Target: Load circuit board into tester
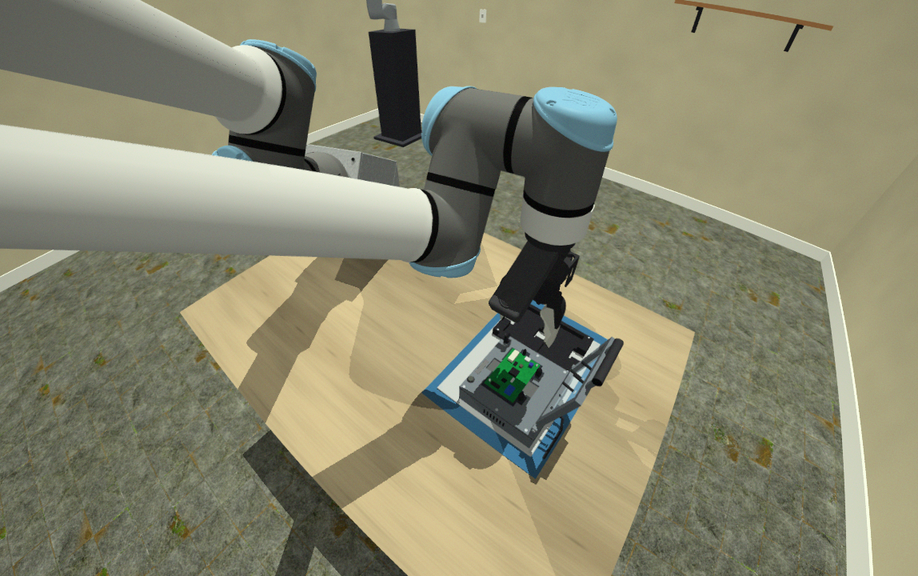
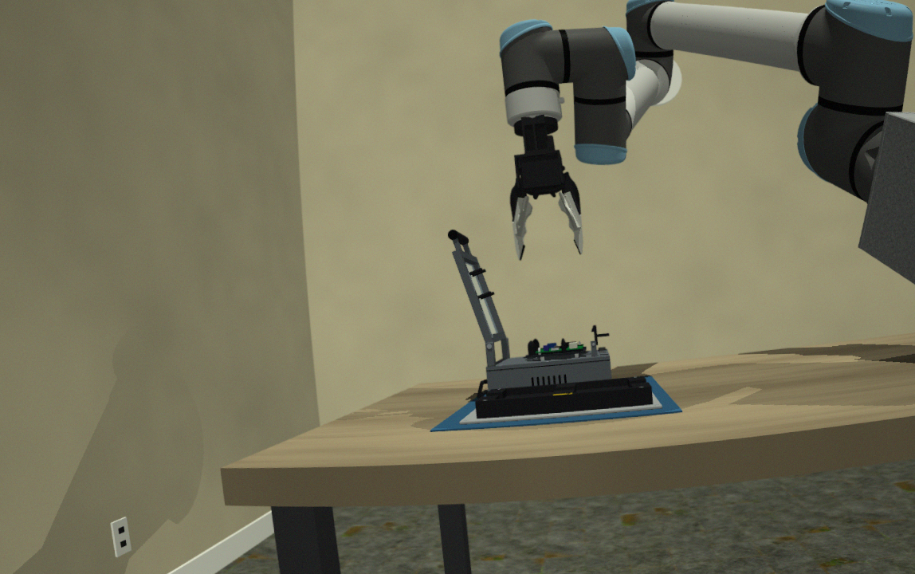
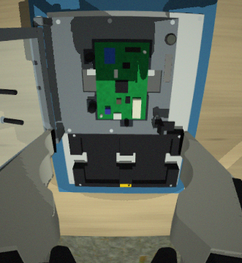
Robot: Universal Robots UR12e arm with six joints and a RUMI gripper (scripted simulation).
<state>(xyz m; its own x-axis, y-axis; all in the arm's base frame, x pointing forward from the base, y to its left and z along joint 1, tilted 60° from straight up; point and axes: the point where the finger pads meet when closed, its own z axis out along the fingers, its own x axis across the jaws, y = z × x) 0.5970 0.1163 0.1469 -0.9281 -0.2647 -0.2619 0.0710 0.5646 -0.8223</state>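
Note:
The green circuit board (image 1: 501,383) (image 2: 560,349) (image 3: 110,89) lies component side up and looks flat in the grey tester (image 1: 548,386) (image 2: 511,376) (image 3: 69,109). Light round spots, which look like pin tips, show at two opposite corners. The white connector (image 3: 137,108) is at the board's end by the single black post (image 3: 126,122). The lid (image 2: 468,281) (image 3: 11,34) stands open, leaning outward. The black tray (image 2: 589,399) (image 3: 99,157) beside the tester holds no board. My gripper (image 2: 550,254) (image 3: 118,132) is open and empty, well above tester and tray.
A black latch part (image 2: 594,335) (image 3: 166,126) stands on the tester's side opposite the lid hinge. The lid's black handle (image 1: 607,362) (image 2: 457,237) rises to almost fingertip height beside the gripper. Tester and tray rest on a blue mat (image 2: 664,399) (image 3: 205,55) on the wooden table.

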